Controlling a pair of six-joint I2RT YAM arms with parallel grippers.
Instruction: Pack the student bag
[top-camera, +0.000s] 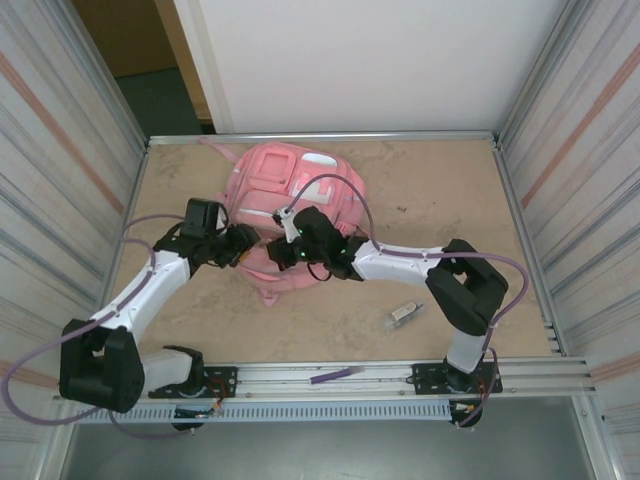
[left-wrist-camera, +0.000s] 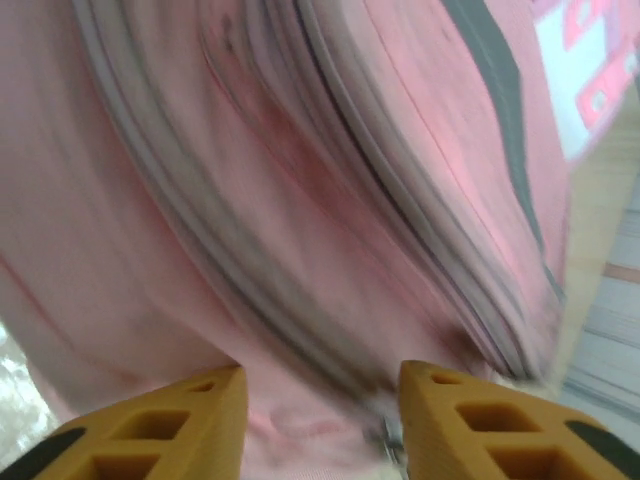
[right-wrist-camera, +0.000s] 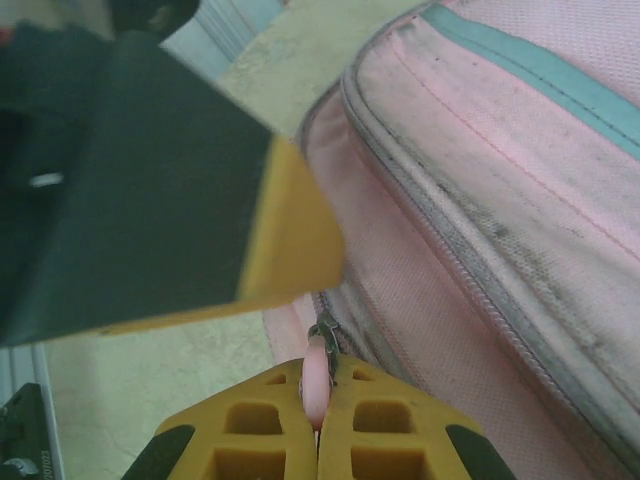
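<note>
1. Student bag (top-camera: 265, 180), a large pink fabric backpack with paler front pockets, lies flat on the tan tabletop (top-camera: 430, 200), left of centre and toward the far edge.
2. Right gripper (right-wrist-camera: 318, 385), its yellow fingers pressed together, pinches the bag's small pink zipper pull (right-wrist-camera: 315, 365) beside a grey zipper track.
3. Left gripper (left-wrist-camera: 320, 420), jaws spread, faces the pink fabric. The blurred wrist view does not show whether its fingers touch it.
4. From above, both grippers sit just beside each other at the bag's near side.
5. A small pale-grey object (top-camera: 403, 313) lies on the table, well apart to the right.
6. A thin purple strip (top-camera: 335, 375) rests by the metal rail between the arm bases.
</note>
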